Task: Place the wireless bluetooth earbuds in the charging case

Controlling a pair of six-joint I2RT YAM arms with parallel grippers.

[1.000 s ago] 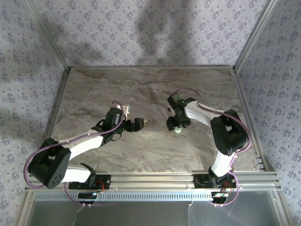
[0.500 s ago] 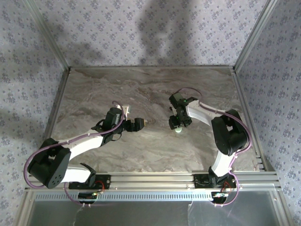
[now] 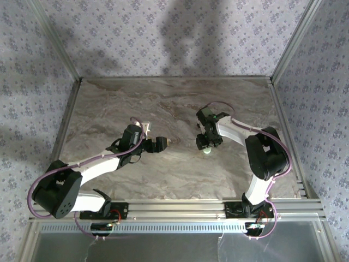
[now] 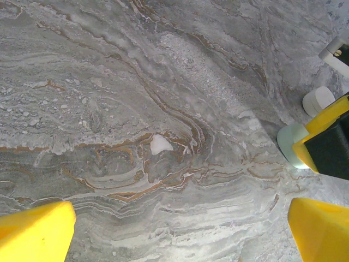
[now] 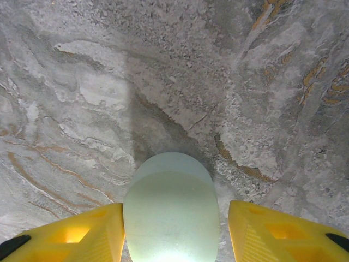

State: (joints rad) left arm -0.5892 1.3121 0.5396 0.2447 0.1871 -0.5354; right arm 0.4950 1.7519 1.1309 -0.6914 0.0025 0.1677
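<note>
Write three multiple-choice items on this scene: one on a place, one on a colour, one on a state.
1. Where is the case?
A. between the right claw's fingers
B. by the left arm's base
C. at the far wall
2. What colour are the fingertips?
A. black
B. yellow
C. red
3. How is the left claw?
A. shut on an earbud
B. shut empty
C. open
Key: 1 A, a finger stands on each side of it; 2 B, both wrist views show yellow; 3 C, its tips stand far apart.
</note>
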